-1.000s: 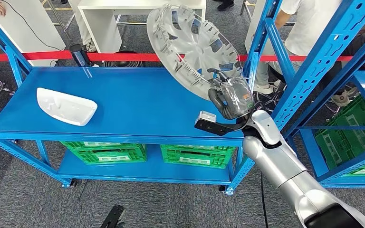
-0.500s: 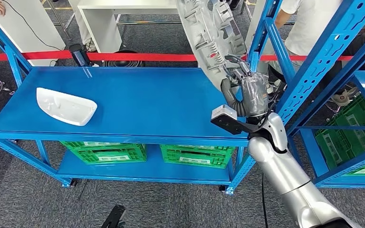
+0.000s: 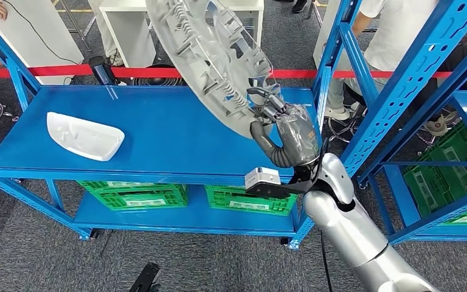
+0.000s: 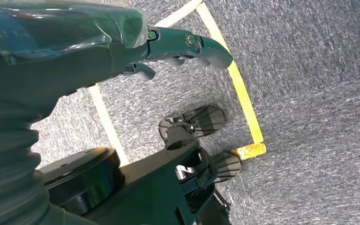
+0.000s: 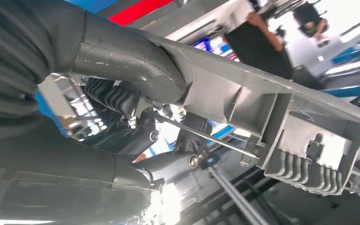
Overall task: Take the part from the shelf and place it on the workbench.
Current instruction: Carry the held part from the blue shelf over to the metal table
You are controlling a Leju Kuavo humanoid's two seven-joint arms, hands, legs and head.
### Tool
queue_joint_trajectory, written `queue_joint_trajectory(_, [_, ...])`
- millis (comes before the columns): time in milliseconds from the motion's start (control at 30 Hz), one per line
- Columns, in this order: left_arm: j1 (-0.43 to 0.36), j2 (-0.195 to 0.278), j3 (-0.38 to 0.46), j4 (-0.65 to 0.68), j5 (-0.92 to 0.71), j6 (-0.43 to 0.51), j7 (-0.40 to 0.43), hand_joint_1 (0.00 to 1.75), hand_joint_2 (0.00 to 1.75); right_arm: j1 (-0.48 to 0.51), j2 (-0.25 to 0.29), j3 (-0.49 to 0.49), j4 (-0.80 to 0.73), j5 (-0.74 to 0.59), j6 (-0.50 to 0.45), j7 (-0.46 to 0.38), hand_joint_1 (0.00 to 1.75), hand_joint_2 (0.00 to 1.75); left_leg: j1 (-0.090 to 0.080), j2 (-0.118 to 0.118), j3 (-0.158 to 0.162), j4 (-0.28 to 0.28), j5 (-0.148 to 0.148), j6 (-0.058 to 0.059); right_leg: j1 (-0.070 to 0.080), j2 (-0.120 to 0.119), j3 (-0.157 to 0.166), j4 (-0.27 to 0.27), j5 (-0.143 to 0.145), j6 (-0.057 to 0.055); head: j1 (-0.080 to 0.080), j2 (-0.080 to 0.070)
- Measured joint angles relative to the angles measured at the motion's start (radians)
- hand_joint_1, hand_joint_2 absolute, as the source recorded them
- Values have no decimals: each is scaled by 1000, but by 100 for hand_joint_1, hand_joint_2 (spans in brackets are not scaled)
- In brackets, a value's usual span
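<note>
A large grey plastic wheel cover (image 3: 213,58) hangs tilted in the air above the blue shelf (image 3: 158,137), its ribbed back side turned toward me. My right hand (image 3: 283,134) grips its lower rim over the shelf's right end. In the right wrist view the thumb (image 5: 131,61) presses on the cover's rim (image 5: 281,131) and the darker fingers curl under it. My left hand (image 4: 122,42) hangs by my side over the floor, holding nothing, fingers loosely extended.
A white moulded part (image 3: 84,136) lies on the shelf's left side. Blue uprights (image 3: 395,103) stand close to the right of my arm. Green crates (image 3: 134,196) sit on the lower shelf. A red barrier tape (image 3: 55,72) and a person (image 3: 395,30) are behind.
The wheel cover has swung left and higher, turning its back side more toward me. My right hand has moved up and left with it.
</note>
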Motion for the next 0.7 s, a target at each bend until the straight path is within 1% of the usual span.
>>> queue_joint_trajectory(167, [2,2,-4,1,0,2,-1,0,175,11,0,26,-50,-1,0,-5,175,175,0,0,0,0,0,0,0,0,0,0,0,0,0,0])
queue_joint_trajectory(300, [4,2,-4,2,3,3,-3,0,0,20,0,40,-91,-1,0,-4,175,175,0,0,0,0,0,0,0,0,0,0,0,0,0,0])
queue_joint_trajectory(700, [9,2,-5,2,5,5,-10,0,0,29,0,54,-143,0,21,-3,175,175,0,0,0,0,0,0,0,0,0,0,0,0,0,0])
